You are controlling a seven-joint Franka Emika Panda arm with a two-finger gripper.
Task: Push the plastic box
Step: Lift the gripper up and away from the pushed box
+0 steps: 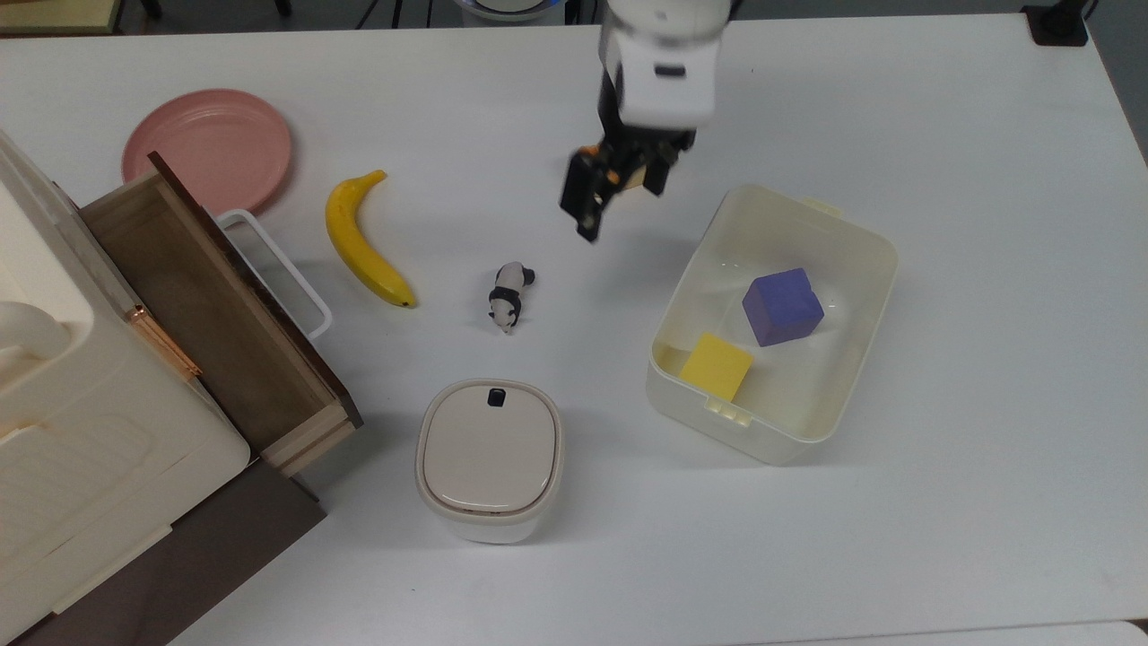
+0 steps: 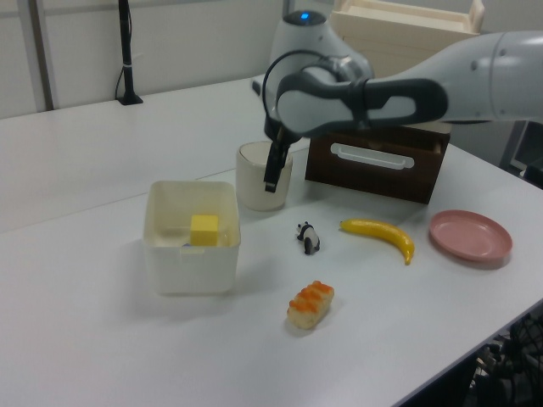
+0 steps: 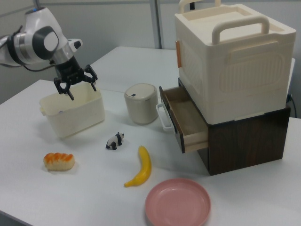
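The plastic box (image 1: 773, 438) is a cream-white open bin on the white table, right of centre in the top view. A purple cube (image 1: 782, 306) and a yellow cube (image 1: 715, 366) lie inside it. The box also stands at the left view's left (image 2: 191, 270) and the right view's left (image 3: 75, 117). My gripper (image 1: 585, 222) hangs raised above the table, off the box's upper-left corner in the top view and apart from it. Its fingers are wide open with nothing held. It is in the left view (image 2: 271, 181) and the right view (image 3: 71, 96) too.
An orange sushi piece (image 1: 628, 178) lies partly under the gripper. A panda toy (image 1: 509, 296), a banana (image 1: 363, 238) and a pink plate (image 1: 208, 148) lie to the top view's left. A lidded square container (image 1: 489, 458) stands in front, and a cabinet with an open drawer (image 1: 206, 305) at far left.
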